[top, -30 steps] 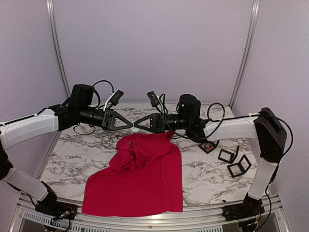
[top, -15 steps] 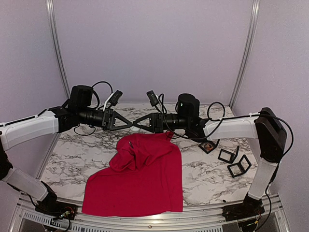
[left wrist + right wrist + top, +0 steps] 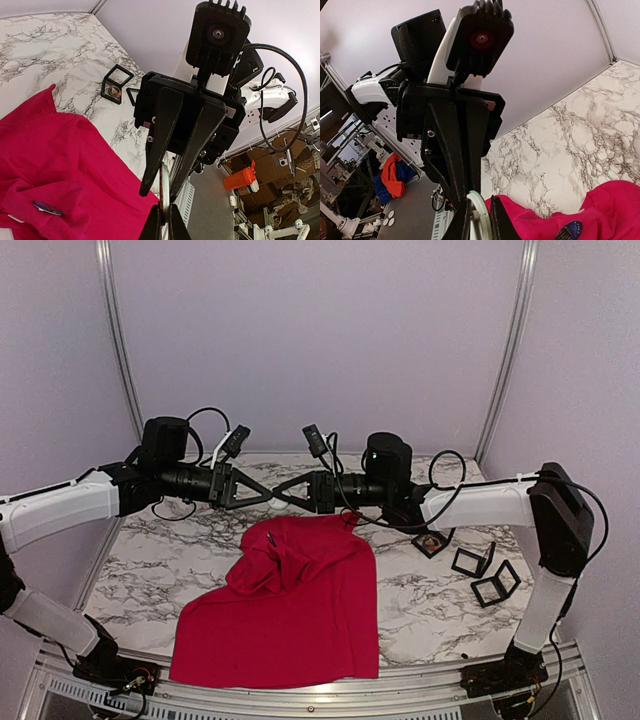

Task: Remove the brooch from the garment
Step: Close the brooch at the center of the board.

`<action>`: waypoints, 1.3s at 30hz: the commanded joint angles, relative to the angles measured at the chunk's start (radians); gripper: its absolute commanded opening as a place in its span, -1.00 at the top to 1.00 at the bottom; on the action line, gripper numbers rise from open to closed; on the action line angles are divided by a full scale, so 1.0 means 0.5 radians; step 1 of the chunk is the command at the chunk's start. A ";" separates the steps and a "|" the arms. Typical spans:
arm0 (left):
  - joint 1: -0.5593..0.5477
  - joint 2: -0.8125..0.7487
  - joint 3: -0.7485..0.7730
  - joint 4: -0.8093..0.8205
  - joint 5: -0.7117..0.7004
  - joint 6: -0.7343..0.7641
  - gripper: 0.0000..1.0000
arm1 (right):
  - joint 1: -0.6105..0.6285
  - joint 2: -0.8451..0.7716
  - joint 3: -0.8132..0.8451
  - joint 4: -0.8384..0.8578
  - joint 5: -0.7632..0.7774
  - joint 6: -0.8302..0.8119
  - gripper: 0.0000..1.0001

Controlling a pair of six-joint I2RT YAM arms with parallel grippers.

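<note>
brooch [image 3: 48, 208] looks small and stiff on limp shirt [image 3: 65, 150]; pinch its rim. left hand [image 3: 262, 495] grips a pale ring [image 3: 476, 199]; right hand [image 3: 283, 494] i cannot tell.

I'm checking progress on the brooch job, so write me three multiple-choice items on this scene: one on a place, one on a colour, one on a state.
1. Where is the brooch?
A. on the shirt
B. inside a black box
C. on the bare marble

2. What colour is the shirt?
A. blue
B. red
C. white

3. How do the left gripper and the right gripper stand?
A. wide open and far apart
B. lying flat on the shirt
C. raised, tip to tip at a pale ring

Answers:
1 A: both wrist views show the dark oval lying on the cloth.
2 B: the cloth is bright red in every view.
3 C: the top view shows the tips meeting in the air, and each wrist view shows the ring between narrow-set fingers.
</note>
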 commanded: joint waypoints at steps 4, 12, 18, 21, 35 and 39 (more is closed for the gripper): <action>-0.036 -0.076 -0.027 0.156 0.073 -0.024 1.00 | 0.041 0.013 0.064 0.013 0.134 0.054 0.73; -0.036 -0.085 -0.039 0.118 0.015 0.014 1.00 | 0.043 0.007 0.059 0.066 0.138 0.099 0.64; -0.034 -0.077 -0.036 0.058 -0.057 0.085 1.00 | 0.042 -0.020 0.050 0.054 0.137 0.093 0.29; -0.033 -0.065 -0.029 0.034 -0.087 0.126 1.00 | 0.042 -0.030 0.053 0.045 0.137 0.092 0.04; -0.036 -0.016 0.102 -0.064 -0.312 0.510 1.00 | -0.046 -0.153 0.009 0.017 0.216 0.138 -0.69; -0.047 -0.005 0.159 -0.144 -0.506 0.721 1.00 | -0.074 -0.190 0.014 -0.017 0.238 0.143 -0.79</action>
